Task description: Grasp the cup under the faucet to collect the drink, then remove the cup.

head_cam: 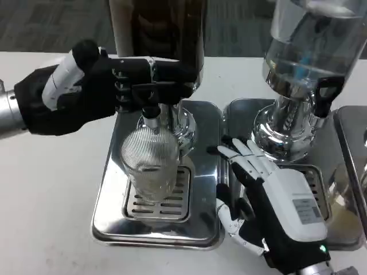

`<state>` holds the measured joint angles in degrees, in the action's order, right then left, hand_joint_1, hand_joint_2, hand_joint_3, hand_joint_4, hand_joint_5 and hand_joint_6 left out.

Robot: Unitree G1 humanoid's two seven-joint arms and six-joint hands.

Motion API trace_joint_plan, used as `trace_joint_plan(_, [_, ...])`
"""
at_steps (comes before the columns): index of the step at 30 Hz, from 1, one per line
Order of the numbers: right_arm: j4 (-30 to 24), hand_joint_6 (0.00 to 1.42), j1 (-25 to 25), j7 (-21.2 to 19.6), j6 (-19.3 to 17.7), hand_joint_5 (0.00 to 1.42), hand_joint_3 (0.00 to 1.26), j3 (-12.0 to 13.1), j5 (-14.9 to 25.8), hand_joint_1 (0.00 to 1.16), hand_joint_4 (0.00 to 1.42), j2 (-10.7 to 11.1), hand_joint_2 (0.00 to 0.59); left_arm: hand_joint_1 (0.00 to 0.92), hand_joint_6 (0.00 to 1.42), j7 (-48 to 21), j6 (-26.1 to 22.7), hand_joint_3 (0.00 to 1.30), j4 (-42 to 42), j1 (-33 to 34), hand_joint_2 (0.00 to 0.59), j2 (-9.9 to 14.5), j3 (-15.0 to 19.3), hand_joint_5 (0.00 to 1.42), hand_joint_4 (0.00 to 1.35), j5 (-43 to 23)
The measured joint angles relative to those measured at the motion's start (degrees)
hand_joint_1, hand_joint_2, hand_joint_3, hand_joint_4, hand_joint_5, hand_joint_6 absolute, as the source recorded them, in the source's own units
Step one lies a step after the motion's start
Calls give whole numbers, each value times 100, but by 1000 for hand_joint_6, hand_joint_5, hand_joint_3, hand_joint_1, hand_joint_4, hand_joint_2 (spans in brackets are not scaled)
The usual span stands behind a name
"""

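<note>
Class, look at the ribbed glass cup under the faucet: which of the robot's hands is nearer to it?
Left. The left hand is at the faucet lever just above the cup; the right hand rests apart, to its right.

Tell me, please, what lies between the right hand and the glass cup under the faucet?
In the head view, only bare metal of the drip tray lies between the right hand and the cup; no object stands there.

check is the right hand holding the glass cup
No, the right hand is held open above the tray beside the ribbed glass cup, its fingers apart from it.
</note>
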<state>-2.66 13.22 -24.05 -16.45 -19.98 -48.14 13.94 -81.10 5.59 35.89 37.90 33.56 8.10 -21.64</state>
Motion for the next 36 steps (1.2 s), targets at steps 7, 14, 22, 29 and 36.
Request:
trace_joint_plan(7, [6, 212, 2, 0, 2, 73, 233, 3, 34, 547, 109, -1, 583, 0, 30, 457, 1303, 176, -322, -271, 17, 41, -43, 53, 32, 412])
trace_joint_plan(14, [24, 212, 1, 1, 6, 73, 232, 48, 118, 543, 109, 12, 583, 0, 26, 852, 2340, 164, -330, -419, 25, 45, -57, 49, 26, 638])
trace_joint_plan(22, [58, 212, -11, 4, 8, 73, 232, 82, 230, 541, 109, 20, 583, 0, 25, 964, 2587, 157, -327, -489, 25, 47, -99, 48, 22, 637])
trace_joint_plan(29, [78, 212, -22, 5, 11, 73, 232, 87, 235, 540, 109, 20, 583, 0, 34, 1043, 2836, 160, -397, -589, 25, 115, -215, 48, 21, 614])
trace_joint_plan(36, [77, 212, -22, 29, 17, 73, 232, 97, 247, 540, 109, 20, 583, 0, 37, 1152, 3137, 158, -458, -670, 30, 181, -331, 48, 21, 619])
